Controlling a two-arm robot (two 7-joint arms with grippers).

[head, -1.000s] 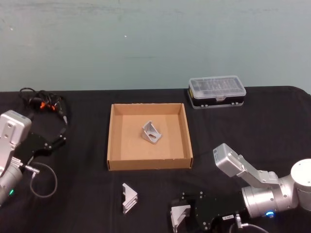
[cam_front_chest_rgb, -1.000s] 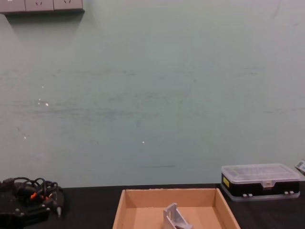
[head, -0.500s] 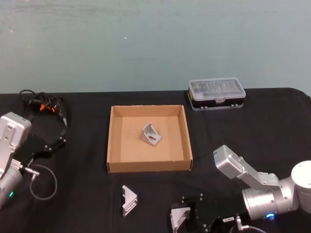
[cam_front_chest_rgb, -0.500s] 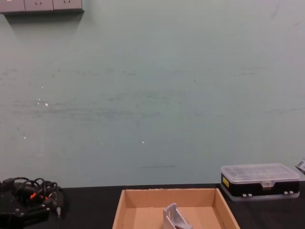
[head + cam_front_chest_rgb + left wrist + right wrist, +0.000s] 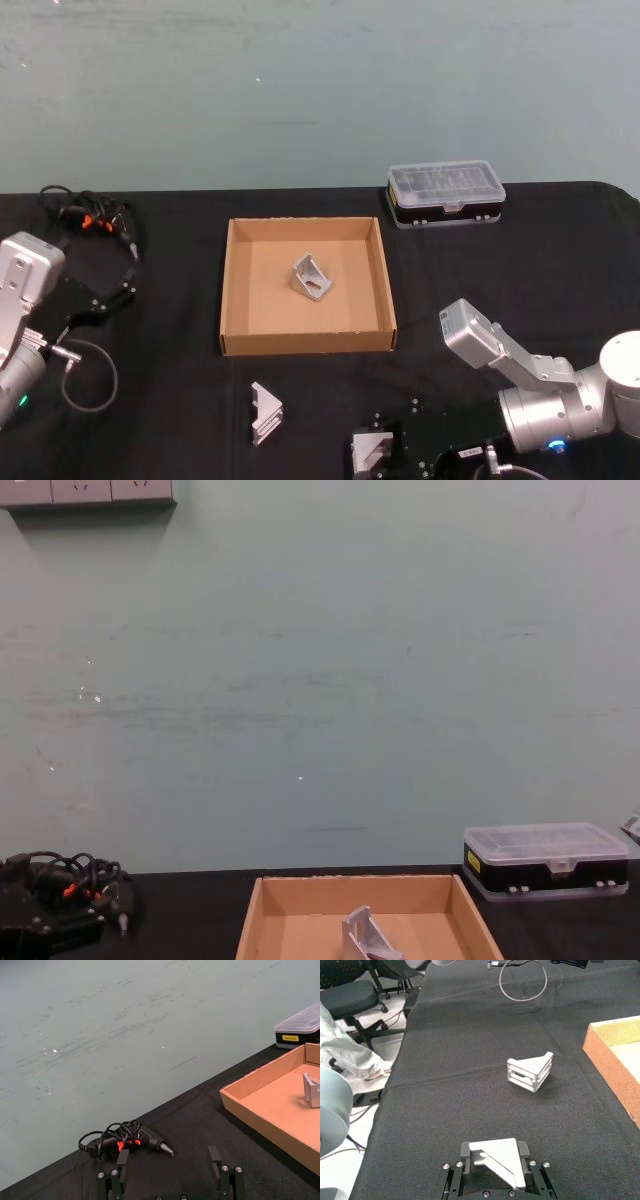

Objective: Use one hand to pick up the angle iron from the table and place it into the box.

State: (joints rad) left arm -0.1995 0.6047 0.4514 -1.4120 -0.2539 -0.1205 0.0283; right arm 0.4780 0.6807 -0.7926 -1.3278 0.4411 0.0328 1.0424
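Black table [image 5: 320, 400] between box [image 5: 300, 340], right hand [image 5: 372, 450]

The right arm [image 5: 560, 410] comes in low from the right, and the right gripper [image 5: 374, 452] has its fingers pressed against both sides of an angle iron [image 5: 496, 1156]. The left arm [image 5: 22, 300] lies at the left edge, with the left gripper [image 5: 167, 1160] pointing forward, fingers spread apart.

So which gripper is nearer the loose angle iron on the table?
Right. Right gripper, holding a second angle iron, sits beside the loose angle iron; left gripper is far left.
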